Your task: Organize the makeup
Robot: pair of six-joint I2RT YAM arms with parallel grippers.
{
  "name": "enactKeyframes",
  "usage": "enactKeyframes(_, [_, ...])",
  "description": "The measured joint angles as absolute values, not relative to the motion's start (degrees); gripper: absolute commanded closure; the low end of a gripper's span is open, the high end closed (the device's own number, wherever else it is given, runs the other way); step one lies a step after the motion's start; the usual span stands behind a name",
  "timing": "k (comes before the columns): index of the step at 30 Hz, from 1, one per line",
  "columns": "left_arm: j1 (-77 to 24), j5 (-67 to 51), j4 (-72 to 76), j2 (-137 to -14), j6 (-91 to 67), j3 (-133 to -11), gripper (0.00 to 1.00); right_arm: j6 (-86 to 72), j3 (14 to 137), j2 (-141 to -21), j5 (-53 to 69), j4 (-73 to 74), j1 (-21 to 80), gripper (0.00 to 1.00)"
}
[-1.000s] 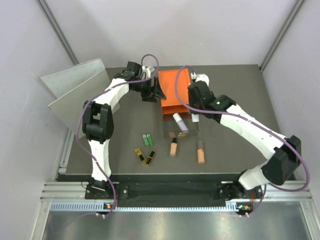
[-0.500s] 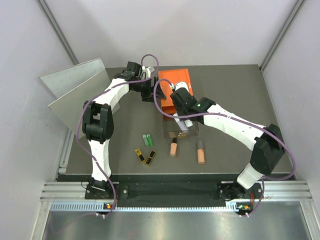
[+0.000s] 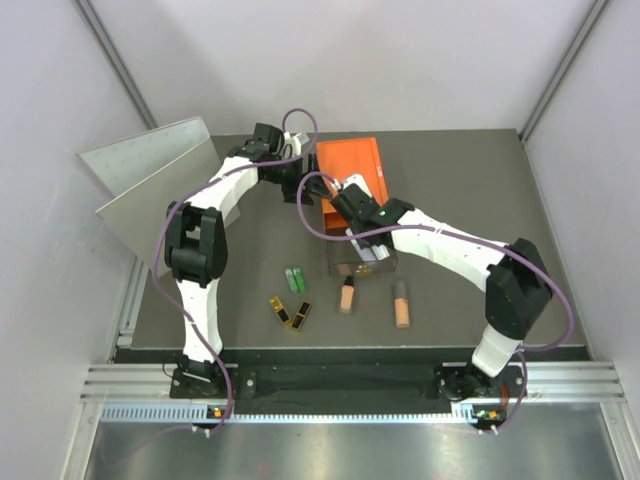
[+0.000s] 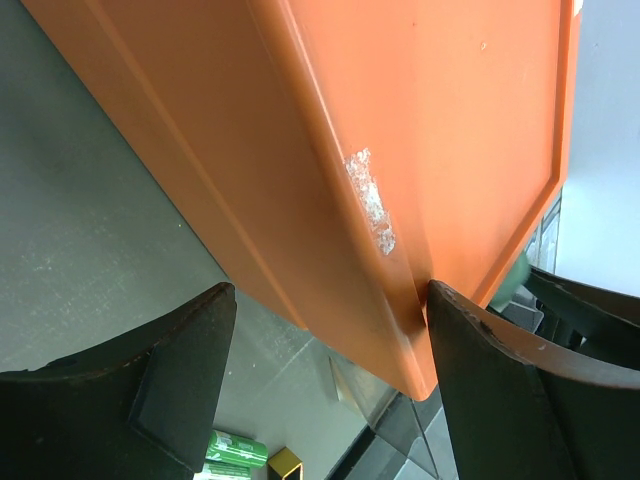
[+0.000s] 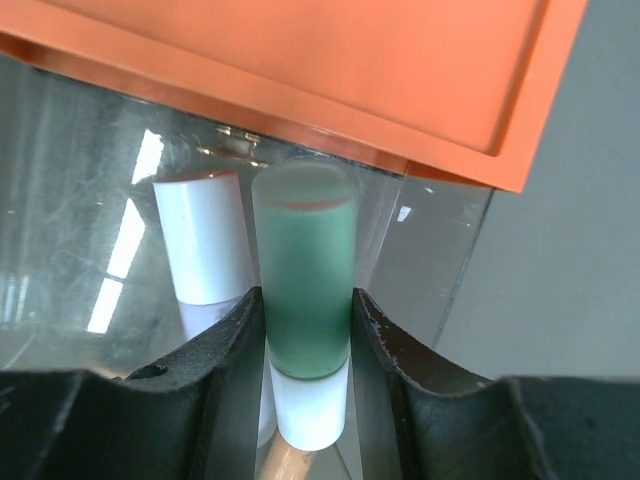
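Across the dark tabletop (image 3: 460,180), the biggest player is the orange plastic box (image 3: 350,165) at the back, its clear plastic drawer (image 3: 386,266) pulled out toward the arms and ready to be loaded. Left gripper (image 4: 330,300) sits at the box's near left corner with its jaws spread wide astride it. One finger looks to be against the orange edge, though whether the pair actually squeezes I cannot tell. My read is that it is there to brace the box so it cannot slide. Right gripper (image 5: 305,310) is over the open drawer, jaws pinching the frosted green stick with a white base (image 5: 305,270), held lengthwise between the pads so it can go in alongside the white cylindrical stick (image 5: 205,235) lying inside. Out on the open mat, nearer the arm bases, the rest waits: the orange stick (image 3: 401,304) just in front of the drawer, the peach bottle with a black cap (image 3: 347,293) beside it, the two black-and-gold flat cases (image 3: 290,314) further left, and the two small green tubes (image 3: 295,279) side by side above them. So part of the sorting is done, and most is yet to go.
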State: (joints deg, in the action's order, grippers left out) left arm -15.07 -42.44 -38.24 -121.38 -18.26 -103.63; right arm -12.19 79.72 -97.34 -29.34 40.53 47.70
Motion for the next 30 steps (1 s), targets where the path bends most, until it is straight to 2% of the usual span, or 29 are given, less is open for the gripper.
enactKeyframes(8, [-15.07,-42.44,-38.24,-121.38,-18.24,-103.63,0.20,-12.56,79.79,-99.18,-30.04,42.02,47.83,0.45])
enactKeyframes(11, [-15.07,-42.44,-38.39,-121.38,-18.22,-103.68,0.20,-12.78,80.01,-99.15,-30.17,41.89,47.83,0.38])
enactKeyframes(21, [-15.07,-42.19,-39.22,-121.47,-17.85,-104.16,0.20,-13.56,80.01,-97.43,-30.70,41.82,47.88,0.37])
enactKeyframes(30, [-15.07,-42.17,-39.44,-121.47,-17.63,-104.16,0.19,-19.35,82.02,-83.53,-36.45,44.23,47.79,0.39])
